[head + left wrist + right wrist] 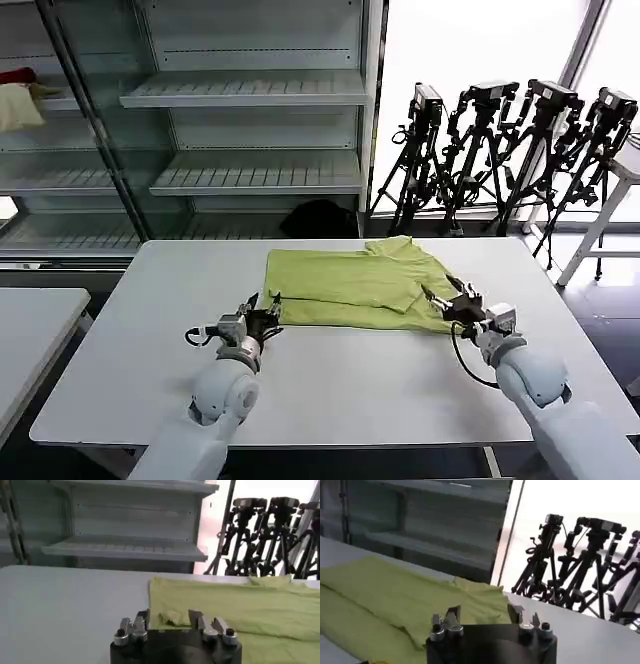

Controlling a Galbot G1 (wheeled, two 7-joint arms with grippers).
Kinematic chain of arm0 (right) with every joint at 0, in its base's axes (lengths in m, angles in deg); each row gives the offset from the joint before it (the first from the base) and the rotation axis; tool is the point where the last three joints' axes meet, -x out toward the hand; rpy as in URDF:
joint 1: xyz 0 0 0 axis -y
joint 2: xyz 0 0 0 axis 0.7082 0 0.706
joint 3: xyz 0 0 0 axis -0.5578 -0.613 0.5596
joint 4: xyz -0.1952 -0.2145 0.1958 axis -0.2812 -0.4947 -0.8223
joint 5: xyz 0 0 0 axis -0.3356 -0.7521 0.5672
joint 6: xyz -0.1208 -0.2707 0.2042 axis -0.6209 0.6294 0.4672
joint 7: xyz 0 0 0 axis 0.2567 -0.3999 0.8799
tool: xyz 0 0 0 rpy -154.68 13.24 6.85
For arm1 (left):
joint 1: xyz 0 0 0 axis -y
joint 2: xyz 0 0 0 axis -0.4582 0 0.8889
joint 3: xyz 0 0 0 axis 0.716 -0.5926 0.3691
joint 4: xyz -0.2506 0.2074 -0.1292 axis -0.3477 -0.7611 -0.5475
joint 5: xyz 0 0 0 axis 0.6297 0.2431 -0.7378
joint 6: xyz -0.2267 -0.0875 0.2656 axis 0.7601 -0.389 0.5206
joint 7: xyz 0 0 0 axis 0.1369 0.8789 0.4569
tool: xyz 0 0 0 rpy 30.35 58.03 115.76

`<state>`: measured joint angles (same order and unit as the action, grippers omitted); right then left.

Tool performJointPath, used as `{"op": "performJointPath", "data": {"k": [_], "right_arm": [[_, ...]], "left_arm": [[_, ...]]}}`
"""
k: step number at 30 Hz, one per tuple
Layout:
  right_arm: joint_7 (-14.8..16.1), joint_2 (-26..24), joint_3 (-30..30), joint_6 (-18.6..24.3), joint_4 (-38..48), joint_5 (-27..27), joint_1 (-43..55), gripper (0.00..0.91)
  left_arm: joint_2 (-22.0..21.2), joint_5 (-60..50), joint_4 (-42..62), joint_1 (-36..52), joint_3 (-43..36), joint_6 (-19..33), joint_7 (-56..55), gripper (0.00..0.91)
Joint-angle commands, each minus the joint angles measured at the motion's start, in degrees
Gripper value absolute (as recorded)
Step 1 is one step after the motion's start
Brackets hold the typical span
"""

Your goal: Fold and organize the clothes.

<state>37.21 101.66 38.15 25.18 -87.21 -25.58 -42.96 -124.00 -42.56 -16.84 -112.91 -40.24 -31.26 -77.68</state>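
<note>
In the head view, the lime T-shirt is lying partly folded across the middle of the white table, its sleeve and collar end bunched toward the upper right of the cloth. The left gripper is sitting at the shirt's lower-left corner, and the right gripper is sitting at its lower-right edge. I judge they are flanking the near hem so both ends can be lifted together for the next fold. The table around the shirt is giving free room. Behind it, in the upper half of the frame, a glass-fronted shelf unit is standing, with a row of black tripods at the upper right; all are well apart from the work.

In the left wrist view, the left gripper is holding its fingers wide apart at the bottom centre, with a small turned-up fold of the shirt lying between them, not yet pinched. Nothing is blocking the closing.

In the right wrist view, the right gripper is likewise spread wide at the bottom centre, hovering over the shirt's edge, where a layered flap is running toward the lower left. Bare table is lying beyond, with tripods far off at the right.
</note>
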Motion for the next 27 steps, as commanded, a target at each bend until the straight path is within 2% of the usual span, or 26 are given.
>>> {"op": "performJointPath", "data": {"k": [1, 9, 11, 16, 17, 19, 27], "right_arm": [[-10.3, -1.4, 5.6, -4.9, -10.1, 10.9, -12.1, 0.907], [-11.6, -0.9, 9.3, -4.8, -8.4, 15.1, -14.1, 0.907], [-11.7, -0.9, 9.6, -4.7, -8.0, 15.7, -14.2, 0.877], [-11.9, -0.4, 10.1, -3.8, -7.1, 15.7, -14.4, 0.877], [-11.7, -0.4, 10.5, -3.6, -7.1, 15.9, -14.4, 0.836], [-11.7, -0.5, 10.7, -3.4, -7.1, 16.0, -14.5, 0.816], [-11.1, 0.6, 9.5, -2.6, -5.7, 14.6, -12.6, 0.776]], "left_arm": [[4.0, 3.6, -7.7, -5.3, 1.6, -4.0, 1.1, 0.907], [2.9, 5.4, -5.3, -4.9, 1.8, -4.0, 1.4, 0.907], [2.7, 5.4, -4.9, -4.6, 2.0, -3.9, 2.0, 0.907], [2.2, 5.8, -2.8, -3.4, 3.0, -3.9, 2.9, 0.907], [2.1, 5.9, -2.3, -3.2, 3.1, -3.9, 3.2, 0.907], [1.8, 5.9, -1.4, -2.8, 3.2, -3.7, 3.3, 0.907], [0.9, 5.5, 2.0, -1.8, 3.3, -2.4, 3.9, 0.907]]}}
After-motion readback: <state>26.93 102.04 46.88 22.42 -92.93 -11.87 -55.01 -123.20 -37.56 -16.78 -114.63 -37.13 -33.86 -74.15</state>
